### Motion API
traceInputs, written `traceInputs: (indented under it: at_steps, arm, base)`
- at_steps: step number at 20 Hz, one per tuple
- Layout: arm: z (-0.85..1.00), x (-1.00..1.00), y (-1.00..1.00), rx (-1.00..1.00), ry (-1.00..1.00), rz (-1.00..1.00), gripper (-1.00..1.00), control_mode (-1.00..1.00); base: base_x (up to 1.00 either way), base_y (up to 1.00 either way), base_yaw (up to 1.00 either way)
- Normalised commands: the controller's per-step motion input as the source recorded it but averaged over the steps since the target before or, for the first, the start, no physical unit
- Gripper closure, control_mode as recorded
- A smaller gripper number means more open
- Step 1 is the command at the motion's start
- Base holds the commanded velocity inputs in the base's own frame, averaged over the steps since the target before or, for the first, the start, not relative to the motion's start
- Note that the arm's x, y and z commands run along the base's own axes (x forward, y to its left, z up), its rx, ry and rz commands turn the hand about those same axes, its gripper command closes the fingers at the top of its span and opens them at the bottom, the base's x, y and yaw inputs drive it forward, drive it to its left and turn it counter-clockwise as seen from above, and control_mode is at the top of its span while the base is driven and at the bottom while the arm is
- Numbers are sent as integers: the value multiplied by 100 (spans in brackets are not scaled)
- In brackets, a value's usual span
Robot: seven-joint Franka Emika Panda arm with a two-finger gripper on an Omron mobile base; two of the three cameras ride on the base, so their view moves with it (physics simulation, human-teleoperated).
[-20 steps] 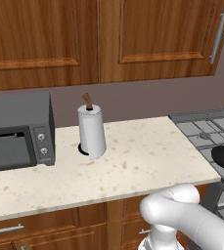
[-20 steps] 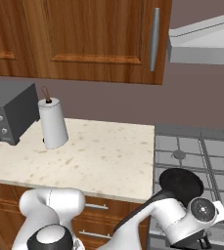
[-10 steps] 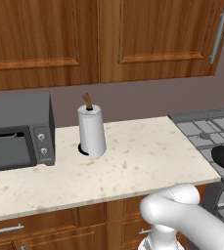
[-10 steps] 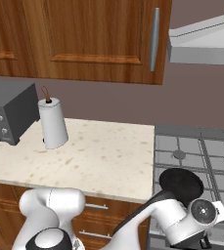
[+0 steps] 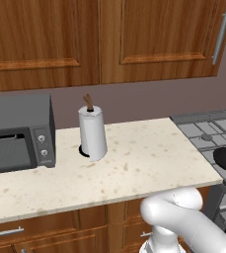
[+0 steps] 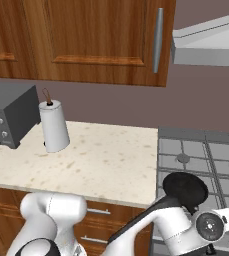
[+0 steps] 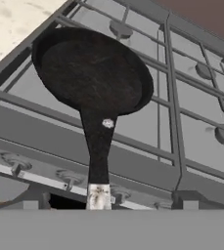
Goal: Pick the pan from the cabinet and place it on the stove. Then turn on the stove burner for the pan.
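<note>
Speckled cream stone tabletop (image 5: 134, 163) runs beside the grey steel gas stove (image 7: 191, 122); round matte-black pan (image 7: 91, 73) sits on its grates, handle tip cut off. Fingers spread wide, holding nothing.

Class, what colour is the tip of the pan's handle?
Silvery, on the matte black pan; clearest in the hand view.

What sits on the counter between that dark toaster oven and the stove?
A white paper towel roll stands upright there, nearer the toaster oven; from it to the stove, the speckled counter is bare. Both base views show this.
</note>
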Motion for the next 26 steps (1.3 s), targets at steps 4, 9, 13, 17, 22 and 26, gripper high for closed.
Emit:
traceInputs:
  at_steps: [4,9,13,17,22,26]
  arm:
    - [41,-31,33,-3,-11,0,-100,-100]
    - [33,-37,57,-5,-11,2,-100,-100]
    - [15,-34,69,-1,-7,3,-100,-100]
    - [10,-27,71,0,-6,3,-100,-100]
    - [4,-26,52,0,-11,2,-100,-100]
    - [0,-35,8,0,-18,1,-100,-100]
  base:
    - [0,0,0]
    - [0,0,0]
    - [0,0,0]
    - [0,0,0]
    - [0,0,0]
    - [0,0,0]
